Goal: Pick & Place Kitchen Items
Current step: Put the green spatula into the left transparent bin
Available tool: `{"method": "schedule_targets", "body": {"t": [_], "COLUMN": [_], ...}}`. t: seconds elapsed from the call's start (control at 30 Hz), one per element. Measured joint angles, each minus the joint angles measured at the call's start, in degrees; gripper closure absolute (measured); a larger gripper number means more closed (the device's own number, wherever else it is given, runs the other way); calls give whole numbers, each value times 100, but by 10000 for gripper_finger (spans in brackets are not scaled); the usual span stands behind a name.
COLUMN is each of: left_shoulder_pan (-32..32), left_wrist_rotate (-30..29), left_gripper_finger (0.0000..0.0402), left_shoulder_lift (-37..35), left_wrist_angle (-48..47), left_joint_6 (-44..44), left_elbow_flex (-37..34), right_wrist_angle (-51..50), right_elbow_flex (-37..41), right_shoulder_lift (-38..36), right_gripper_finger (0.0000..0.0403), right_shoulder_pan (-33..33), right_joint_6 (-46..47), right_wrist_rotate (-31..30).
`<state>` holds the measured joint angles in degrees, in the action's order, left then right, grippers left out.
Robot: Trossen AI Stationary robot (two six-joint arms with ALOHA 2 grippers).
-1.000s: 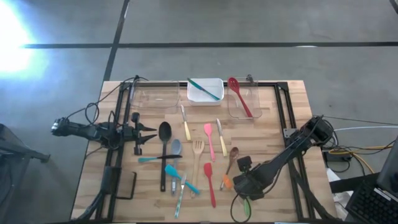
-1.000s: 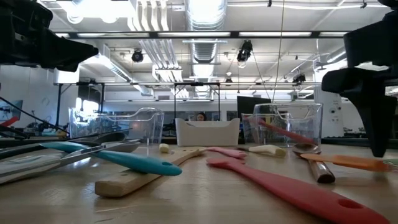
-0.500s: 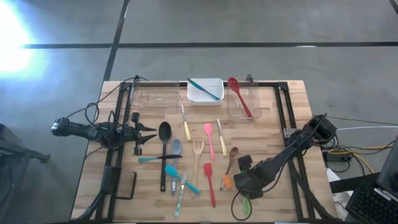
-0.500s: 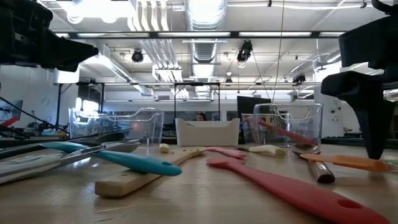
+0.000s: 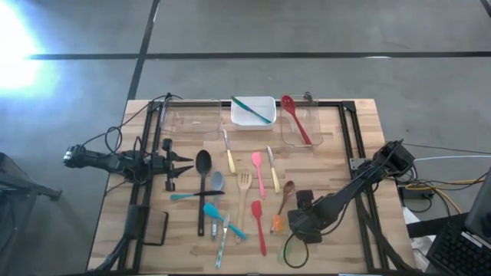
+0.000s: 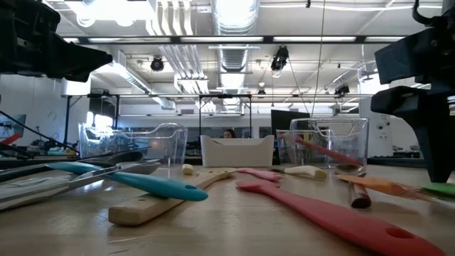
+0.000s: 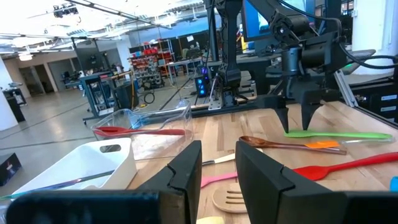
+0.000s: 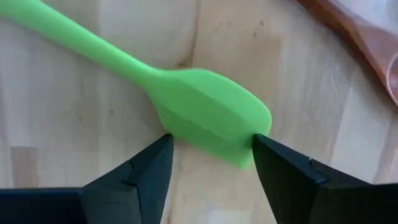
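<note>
Right gripper (image 8: 208,163): jaws standing spread, straddling the green spatula (image 8: 205,118) blade on the tabletop (image 5: 360,238), near front right corner
Left gripper (image 7: 217,171): waiting at left edge, jaws narrowly parted, holding nothing
Risk: pinching the tapering blade, not the handle, is inviting slip or pivot

Right arm reaches in from the table's (image 5: 360,123) right edge, extended low toward its front. Right gripper (image 8: 208,152) points down at the table surface near the front edge, its two fingers (image 8: 146,165) set apart, tips at the wood. Left arm lies stretched across the table's left edge, clear of the surface. Left gripper (image 7: 217,165) points across the table, fingers parted by a narrow gap, holding nothing.
</note>
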<state>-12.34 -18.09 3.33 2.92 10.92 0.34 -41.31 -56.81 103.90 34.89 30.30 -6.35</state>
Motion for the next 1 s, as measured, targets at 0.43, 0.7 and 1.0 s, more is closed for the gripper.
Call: {"method": "schedule_targets", "body": {"t": [0.43,0.7,1.0], "left_shoulder_pan": [-2,0,-2], "left_wrist_rotate": [2,0,2], "left_gripper_finger": [300,300,300], "left_shoulder_lift": [0,20,26], "left_wrist_angle": [0,0,0], "left_joint_6": [-4,-11,-16], "left_elbow_flex": [0,0,0], "right_wrist_angle": [-1207,-2167,-227], "right_elbow_flex": [-305,-803,-779], "right_shoulder_lift": [-109,-589,-969], "right_gripper_finger": [135,147,165], "right_shoulder_pan": [-2,13,48], "right_joint_6": [1070,3832,5812], "right_wrist_rotate": [137,539,-347]}}
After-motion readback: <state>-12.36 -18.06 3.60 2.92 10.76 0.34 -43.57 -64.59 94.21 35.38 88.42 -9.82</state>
